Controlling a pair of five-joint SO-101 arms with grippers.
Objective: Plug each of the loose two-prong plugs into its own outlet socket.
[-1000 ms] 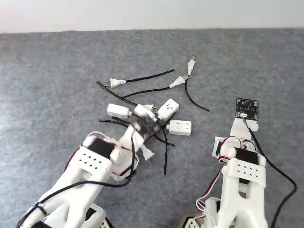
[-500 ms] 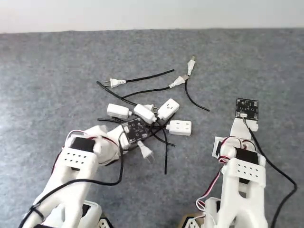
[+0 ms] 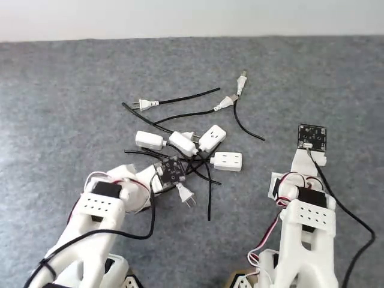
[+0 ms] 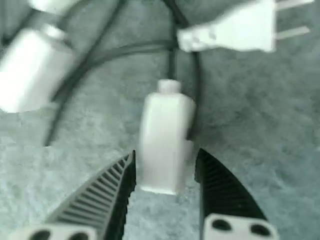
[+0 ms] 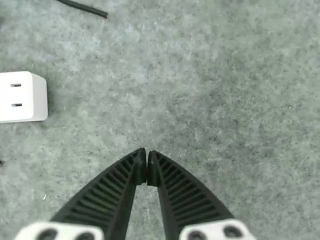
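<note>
Left wrist view: a white cord end (image 4: 165,140), plug or socket I can't tell, lies on the carpet (image 4: 260,125) between my left gripper's (image 4: 165,155) spread fingers, ungripped, with a loose plug (image 4: 235,32) just beyond. By my reckoning nothing is mated yet; every plug waits. Right gripper (image 5: 146,167) pressed together over bare carpet near a socket (image 5: 22,97); no writing legible.
</note>
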